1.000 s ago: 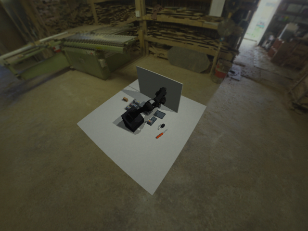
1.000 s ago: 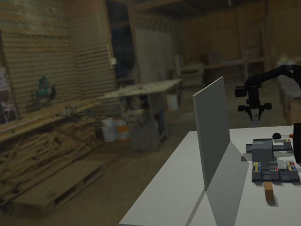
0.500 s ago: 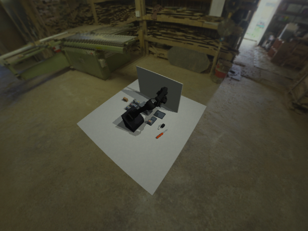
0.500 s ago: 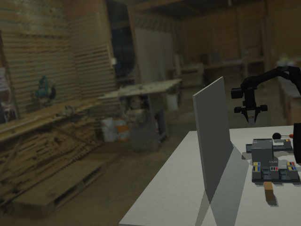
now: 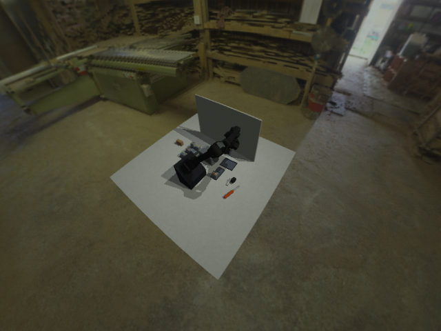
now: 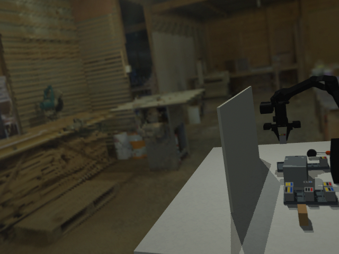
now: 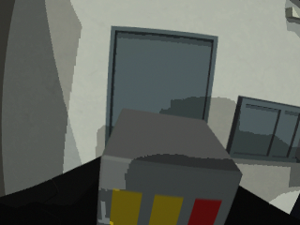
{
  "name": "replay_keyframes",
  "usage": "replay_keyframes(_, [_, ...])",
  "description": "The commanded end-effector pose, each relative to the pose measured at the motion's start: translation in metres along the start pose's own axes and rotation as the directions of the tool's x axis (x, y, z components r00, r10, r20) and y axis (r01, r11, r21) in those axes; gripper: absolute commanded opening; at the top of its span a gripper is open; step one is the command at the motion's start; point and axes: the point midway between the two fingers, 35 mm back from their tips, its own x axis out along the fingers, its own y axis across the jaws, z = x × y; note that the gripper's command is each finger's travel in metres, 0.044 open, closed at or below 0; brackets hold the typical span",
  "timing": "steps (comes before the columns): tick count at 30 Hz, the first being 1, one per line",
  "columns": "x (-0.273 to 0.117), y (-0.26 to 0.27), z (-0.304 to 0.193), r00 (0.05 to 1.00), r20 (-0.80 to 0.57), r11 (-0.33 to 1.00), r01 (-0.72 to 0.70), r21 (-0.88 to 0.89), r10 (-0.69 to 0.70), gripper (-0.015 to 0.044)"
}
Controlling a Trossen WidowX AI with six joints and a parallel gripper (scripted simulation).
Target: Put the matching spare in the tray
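My gripper is shut on a grey spare, held well above the table. The spare shows yellow, yellow and red bars in the wrist view. The tray is flat, dark blue-grey and empty where visible; the spare covers its near part in the wrist view. A large grey box, possibly the mounted unit's holder, hides part of the tray in the exterior view. No printed code is readable. Colour-barred units stand in a long rack.
A small compartment rack beside the tray holds another barred unit. A tall grey panel stands behind. A wooden block, black round object and orange screwdriver lie around.
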Motion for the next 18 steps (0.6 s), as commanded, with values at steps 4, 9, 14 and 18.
replay_keyframes(4, [0.010,0.001,-0.002,1.000,-0.003,1.000,0.009,-0.009,-0.009,0.0000])
replay_keyframes(9, [0.015,0.001,-0.003,1.000,-0.003,1.000,0.009,-0.009,-0.009,0.0000])
replay_keyframes(14, [0.021,0.002,-0.003,1.000,-0.004,1.000,0.009,-0.009,-0.009,0.0000])
replay_keyframes(18, [0.025,0.002,-0.003,1.000,-0.004,1.000,0.009,-0.008,-0.009,0.0000])
